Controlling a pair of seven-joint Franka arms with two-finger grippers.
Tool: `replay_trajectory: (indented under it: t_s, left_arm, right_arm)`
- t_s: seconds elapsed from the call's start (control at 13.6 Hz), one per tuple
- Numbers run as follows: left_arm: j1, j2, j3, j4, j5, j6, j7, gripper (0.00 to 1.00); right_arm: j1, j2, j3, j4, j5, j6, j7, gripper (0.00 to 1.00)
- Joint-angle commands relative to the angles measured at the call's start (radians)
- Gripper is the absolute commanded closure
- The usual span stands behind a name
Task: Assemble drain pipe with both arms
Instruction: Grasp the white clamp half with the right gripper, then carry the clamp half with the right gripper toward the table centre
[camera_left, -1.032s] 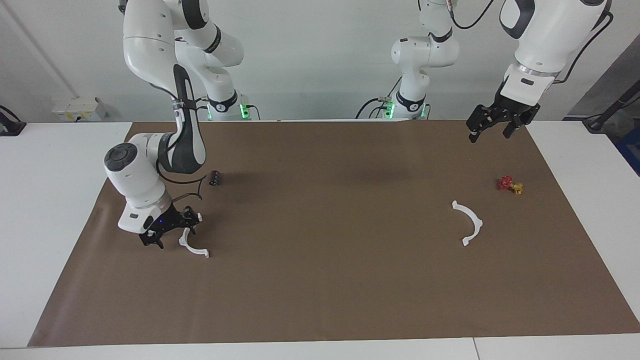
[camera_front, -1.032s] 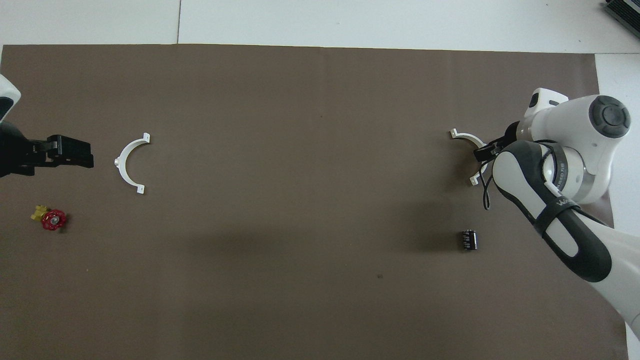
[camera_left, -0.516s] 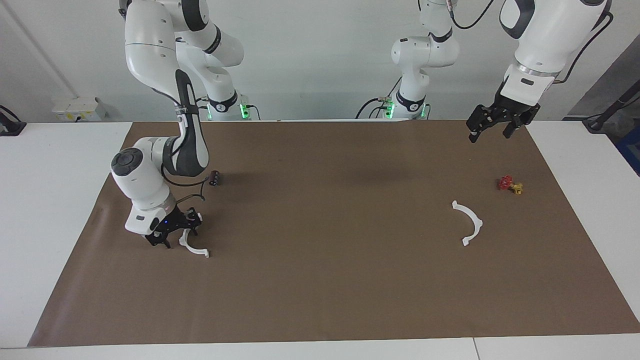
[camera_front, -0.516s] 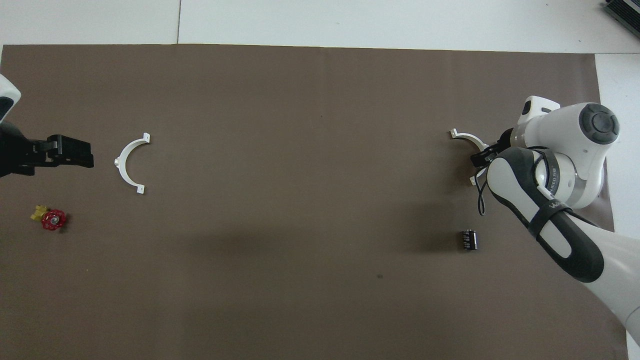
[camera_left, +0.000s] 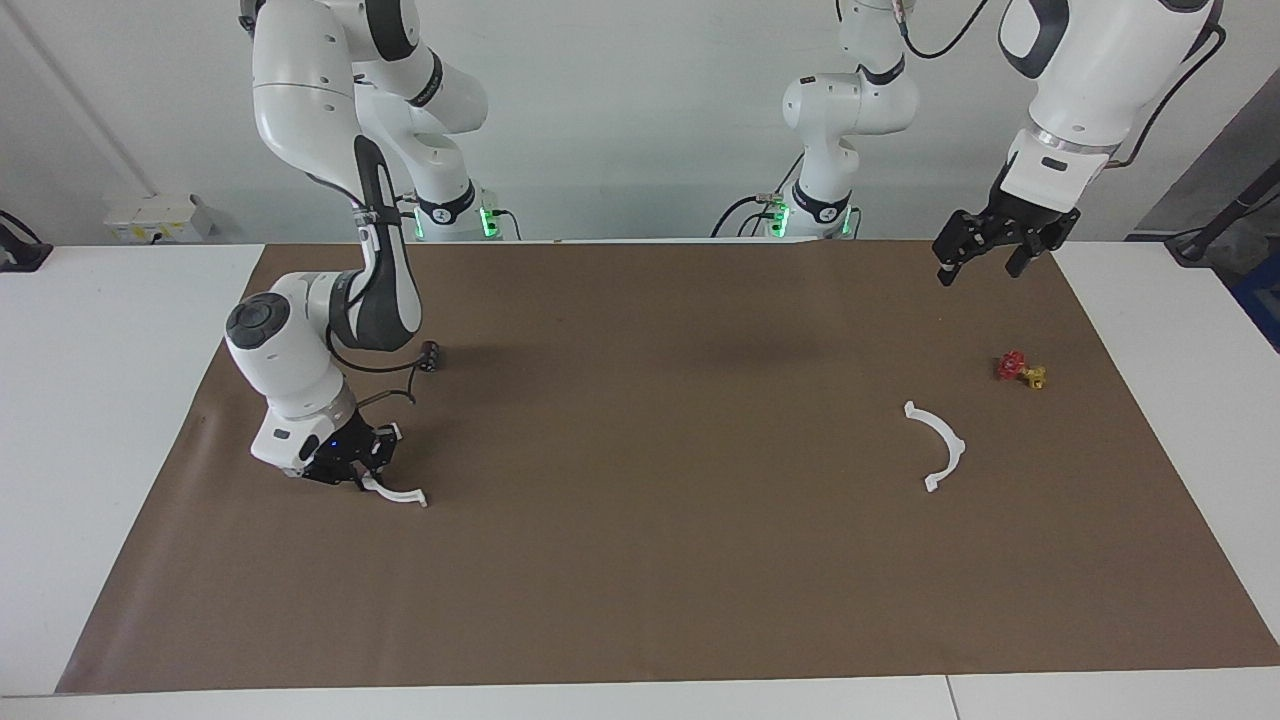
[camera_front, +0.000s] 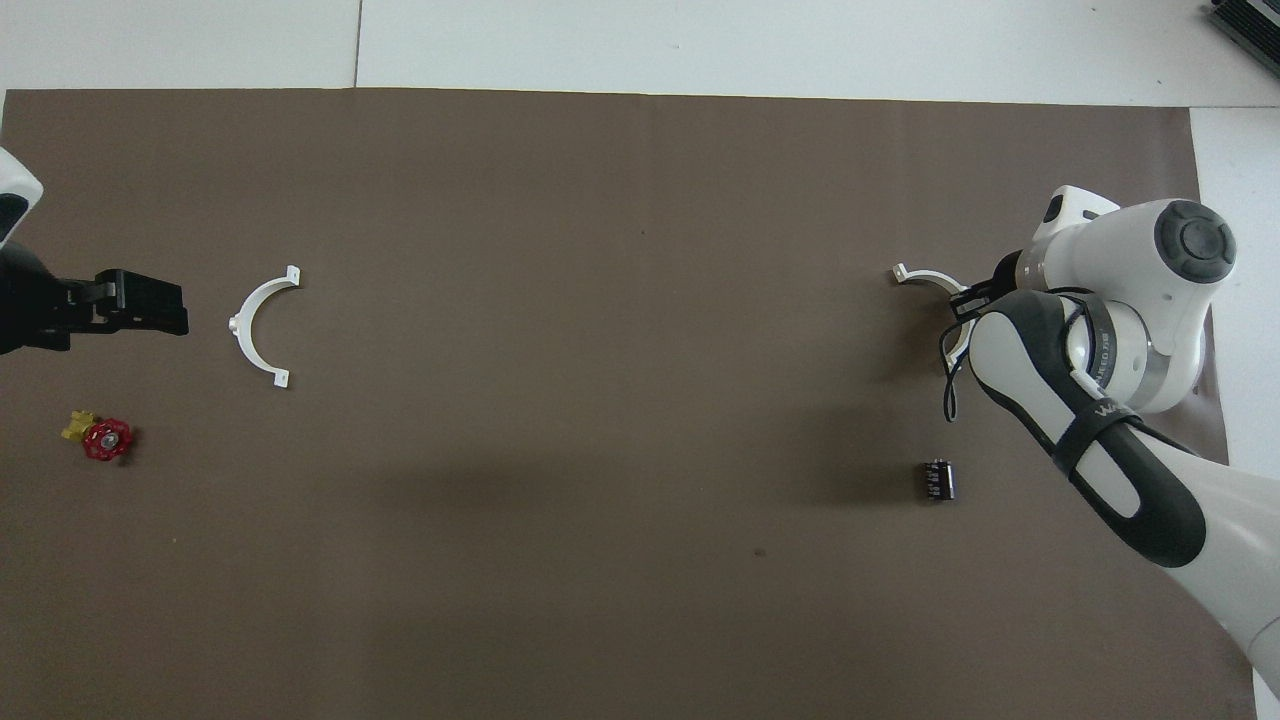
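Observation:
The drain pipe lies as two separate white half-ring arcs on the brown mat (camera_left: 650, 560). One arc (camera_left: 945, 446) (camera_front: 252, 325) lies free toward the left arm's end. The other arc (camera_left: 402, 494) (camera_front: 920, 275) is at the right arm's end, and both ends of it show. My right gripper (camera_left: 362, 472) (camera_front: 968, 303) is down at the mat and shut on this arc. The right gripper hides the arc's middle. My left gripper (camera_left: 982, 262) (camera_front: 148, 305) is open and empty, raised over the mat at the left arm's end.
A small black cylinder (camera_left: 430, 355) (camera_front: 938, 479) lies nearer to the robots than the gripped arc. A red and yellow valve piece (camera_left: 1020, 370) (camera_front: 100, 438) lies nearer to the robots than the free arc. White table surface borders the mat.
My right gripper's fingers have closed on the arc, and the wrist has come lower. The arc has shifted slightly. The left arm has not moved.

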Motion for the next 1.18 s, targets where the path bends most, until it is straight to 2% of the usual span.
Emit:
replay_trajectory:
  t_s: [0.0,0.37,0.59,0.88,1.11]
  left_arm:
    - [-0.011,-0.021,0.01,-0.029,-0.017,0.021,-0.002,0.0]
    - [-0.011,-0.021,0.01,-0.029,-0.017,0.024,-0.001,0.0]
    - [-0.011,-0.021,0.01,-0.029,-0.017,0.024,-0.001,0.0]
    - [-0.011,-0.023,0.01,-0.031,-0.017,0.026,0.001,0.0]
    - [-0.011,-0.024,0.01,-0.037,-0.017,0.027,0.002,0.0]
  right_arm:
    - [0.054,-0.015,0.001,0.081,0.003,-0.13,0.168,1.0]
    - [0.26,-0.029,0.002,0.094,-0.054,-0.178,0.606,1.0]
    - [0.375,-0.022,0.002,0.095,-0.055,-0.161,0.795,1.0]
    - [0.481,0.015,0.004,0.123,-0.075,-0.127,0.995,1.0]
    - [0.524,0.046,0.004,0.124,-0.098,-0.078,1.026,1.0]
